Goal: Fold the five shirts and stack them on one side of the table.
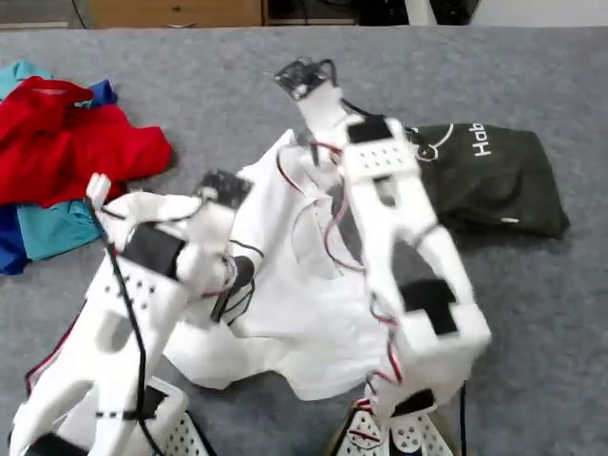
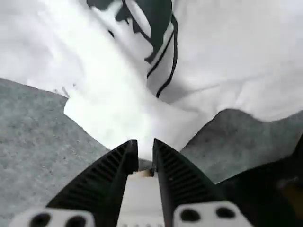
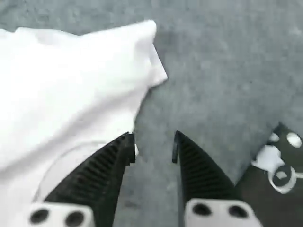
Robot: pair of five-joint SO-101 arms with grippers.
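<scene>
White shirt [image 1: 304,313]: lies crumpled and unfolded on the grey counter [image 1: 532,313], between the two arms and under both claws. Judged light, limp and non-slippery, with no stiffness. It will sag and bunch wherever it is lifted by one point, so it is best taken at hems, sleeve ends or shoulder seams, two points at once, and kept taut. Left claw [image 2: 145,147]: jaws drawn almost together at the shirt's edge, with white cloth lying below the tips; it holds nothing, and the printed dark graphic lies further ahead of it. Right claw [image 3: 152,144]: jaws apart, holding nothing, one finger over the white cloth, the other over bare counter. A free corner of the shirt lies just ahead of the tips, a reasonable grip point. Black shirt [image 1: 494,180]: folded, off to the outer side of the right claw. Red shirt [image 1: 66,142] and teal shirt [image 1: 52,228]: heaped, unfolded, well beyond the left claw's outer side.
</scene>
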